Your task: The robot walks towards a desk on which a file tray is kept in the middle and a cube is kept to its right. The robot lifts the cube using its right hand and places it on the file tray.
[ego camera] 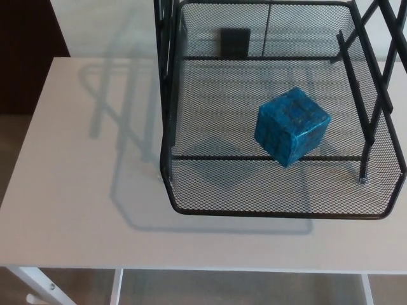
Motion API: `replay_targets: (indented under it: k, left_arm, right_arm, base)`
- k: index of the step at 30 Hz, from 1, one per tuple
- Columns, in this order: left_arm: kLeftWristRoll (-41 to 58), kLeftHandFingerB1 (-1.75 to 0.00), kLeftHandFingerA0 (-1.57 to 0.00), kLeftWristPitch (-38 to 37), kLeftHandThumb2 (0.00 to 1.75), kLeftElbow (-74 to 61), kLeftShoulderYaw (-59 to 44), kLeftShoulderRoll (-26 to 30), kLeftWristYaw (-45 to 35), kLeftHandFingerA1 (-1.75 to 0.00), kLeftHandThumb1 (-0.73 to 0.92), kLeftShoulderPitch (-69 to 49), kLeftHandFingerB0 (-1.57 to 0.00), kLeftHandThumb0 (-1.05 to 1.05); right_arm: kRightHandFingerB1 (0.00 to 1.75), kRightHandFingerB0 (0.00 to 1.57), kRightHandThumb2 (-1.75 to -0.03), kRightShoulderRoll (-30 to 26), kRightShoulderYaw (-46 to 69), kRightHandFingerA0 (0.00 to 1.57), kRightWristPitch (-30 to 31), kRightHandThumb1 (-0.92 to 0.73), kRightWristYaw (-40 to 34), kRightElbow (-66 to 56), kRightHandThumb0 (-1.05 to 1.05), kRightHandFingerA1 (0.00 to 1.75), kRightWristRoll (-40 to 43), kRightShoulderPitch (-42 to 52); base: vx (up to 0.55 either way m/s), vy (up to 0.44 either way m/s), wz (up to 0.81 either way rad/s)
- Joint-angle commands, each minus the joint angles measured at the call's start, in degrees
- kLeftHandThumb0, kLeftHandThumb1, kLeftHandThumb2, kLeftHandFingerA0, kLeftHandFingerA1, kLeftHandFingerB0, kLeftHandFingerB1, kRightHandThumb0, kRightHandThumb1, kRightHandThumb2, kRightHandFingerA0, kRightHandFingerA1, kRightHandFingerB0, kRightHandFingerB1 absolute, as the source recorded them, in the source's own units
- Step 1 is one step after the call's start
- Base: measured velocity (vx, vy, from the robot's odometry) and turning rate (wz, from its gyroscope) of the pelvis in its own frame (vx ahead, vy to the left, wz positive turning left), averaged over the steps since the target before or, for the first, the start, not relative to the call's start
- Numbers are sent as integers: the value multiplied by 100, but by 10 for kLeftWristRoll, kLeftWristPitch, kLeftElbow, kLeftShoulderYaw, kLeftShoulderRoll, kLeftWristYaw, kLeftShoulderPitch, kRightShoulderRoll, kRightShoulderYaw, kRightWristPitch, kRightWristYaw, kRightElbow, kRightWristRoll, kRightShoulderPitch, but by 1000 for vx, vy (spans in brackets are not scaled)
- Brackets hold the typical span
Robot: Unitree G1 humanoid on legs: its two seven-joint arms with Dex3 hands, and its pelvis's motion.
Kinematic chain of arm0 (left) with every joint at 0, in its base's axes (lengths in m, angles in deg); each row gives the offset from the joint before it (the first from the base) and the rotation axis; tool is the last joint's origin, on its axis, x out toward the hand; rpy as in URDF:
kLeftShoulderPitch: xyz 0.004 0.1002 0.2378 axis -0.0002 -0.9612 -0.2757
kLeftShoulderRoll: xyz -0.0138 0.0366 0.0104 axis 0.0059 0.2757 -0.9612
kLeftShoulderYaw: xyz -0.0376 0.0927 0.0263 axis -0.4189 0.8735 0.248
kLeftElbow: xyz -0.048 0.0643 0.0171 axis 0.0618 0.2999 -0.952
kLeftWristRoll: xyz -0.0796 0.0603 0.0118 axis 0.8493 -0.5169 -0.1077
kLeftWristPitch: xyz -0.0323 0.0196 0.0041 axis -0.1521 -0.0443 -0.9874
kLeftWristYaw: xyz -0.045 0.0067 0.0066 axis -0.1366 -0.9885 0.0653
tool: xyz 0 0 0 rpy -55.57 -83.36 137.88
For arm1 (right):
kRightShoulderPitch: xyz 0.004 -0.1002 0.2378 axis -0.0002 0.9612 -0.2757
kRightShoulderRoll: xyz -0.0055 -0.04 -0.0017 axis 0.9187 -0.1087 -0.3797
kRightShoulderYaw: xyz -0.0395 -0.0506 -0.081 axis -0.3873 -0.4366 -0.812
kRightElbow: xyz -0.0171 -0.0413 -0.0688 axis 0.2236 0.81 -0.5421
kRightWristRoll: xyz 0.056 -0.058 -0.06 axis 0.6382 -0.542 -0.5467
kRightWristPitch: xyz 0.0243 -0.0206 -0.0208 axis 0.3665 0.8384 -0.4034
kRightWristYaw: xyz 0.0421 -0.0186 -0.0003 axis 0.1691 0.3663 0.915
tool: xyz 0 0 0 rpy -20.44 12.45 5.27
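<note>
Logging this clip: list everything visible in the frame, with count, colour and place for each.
desk: one, white, fills most of the view
tray: one, black wire mesh, on the desk, upper right, cut off by the top and right edges
cube: one, mottled blue, resting on the tray's mesh, right of its middle, turned corner-on to the camera
rectangle: one, black, small, seen through the mesh at the tray's far end; what it is cannot be told
desk legs: white, showing below the near edge
floor: brown, left of the desk
robot hands: none in view
</note>
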Motion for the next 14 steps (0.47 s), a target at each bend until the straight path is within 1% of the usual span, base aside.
replay_targets:
  k: [1, 2, 3, 4, 5, 6, 7, 8, 9, 10, 11, 12, 13, 14]
  left_arm:
    - [46, -76, -55, 11, 118, 1, -53, 8, -2, -88, 44, -11, -35, -57]
    - [48, -74, -56, 11, 117, -2, -57, 8, -1, -87, 40, -12, -33, -59]
    - [47, -77, -56, 12, 119, -4, -58, 8, -1, -89, 42, -11, -35, -58]
    - [37, -76, -55, 11, 117, -5, -51, 11, 0, -88, 43, -8, -35, -55]
    - [33, -76, -55, 11, 117, -5, -48, 12, 0, -88, 43, -7, -35, -55]
    - [26, -76, -57, 8, 110, 0, -46, 12, -3, -87, 37, -6, -39, -55]
    - [18, -76, -57, 2, 110, 3, -41, 12, -3, -87, 37, -7, -39, -55]
    - [18, -76, -57, 2, 110, 3, -42, 12, -3, -87, 37, -9, -39, -55]
    - [13, -78, -59, 3, 111, 4, -39, 11, 4, -89, 35, -7, -43, -53]
    - [-1, -77, -58, -1, 110, 4, -26, 12, 6, -87, 36, -6, -44, -52]
    - [2, -77, -57, 3, 111, 3, -28, 13, 5, -87, 35, -6, -43, -51]
    - [-3, -77, -57, -8, 111, 3, -24, 14, 0, -85, 37, -10, -44, -53]
    - [-3, -77, -57, -8, 111, 3, -24, 14, 0, -85, 37, -9, -44, -53]
    - [-2, -78, -59, -3, 111, 4, -25, 12, 6, -87, 36, -4, -44, -50]
  right_arm:
    - [21, 0, -108, 29, -7, 4, 71, -75, -170, 191, -63, 59, 35, 44]
    - [27, 5, -66, 33, 49, 42, 74, -84, -183, 209, -75, 68, 94, 29]
    - [25, 0, -97, 31, 76, 74, 83, -66, -190, 225, -87, 78, 124, 17]
    - [26, 0, -64, 26, 59, 66, 65, -82, -181, 243, -73, 65, 114, 14]
    - [26, 0, -64, 24, 51, 66, 55, -82, -177, 250, -73, 65, 108, 14]
    - [25, 0, -63, 33, 91, 35, 50, -77, -127, 250, -66, 63, 160, 10]
    - [25, 0, -63, 28, 86, 35, 63, -77, -108, 250, -66, 63, 158, 9]
    - [25, 0, -63, 26, 86, 35, 61, -77, -108, 253, -66, 63, 158, 9]
    - [27, 4, -65, 30, 56, 47, 34, -77, -113, 237, -70, 60, 129, 25]
    - [32, 2, -98, 25, 43, 44, 42, -62, -96, 235, -70, 66, 124, 27]
    - [33, 5, -95, 21, 40, 34, 38, -59, -99, 249, -69, 62, 126, 22]
    - [30, 10, -62, 17, 48, 57, 35, -72, -89, 269, -69, 61, 143, 16]
    - [30, 10, -62, 15, 45, 57, 33, -72, -89, 273, -69, 61, 147, 14]
    - [41, 6, -89, 8, 52, 50, 57, -54, -89, 287, -73, 66, 159, -1]
  base:
    - [0, 0, 0]
    - [0, 0, 0]
    - [0, 0, 0]
    - [0, 0, 0]
    - [0, 0, 0]
    - [0, 0, 0]
    - [0, 0, 0]
    - [0, 0, 0]
    - [0, 0, 0]
    - [0, 0, 0]
    - [0, 0, 0]
    - [0, 0, 0]
    - [0, 0, 0]
    - [0, 0, 0]
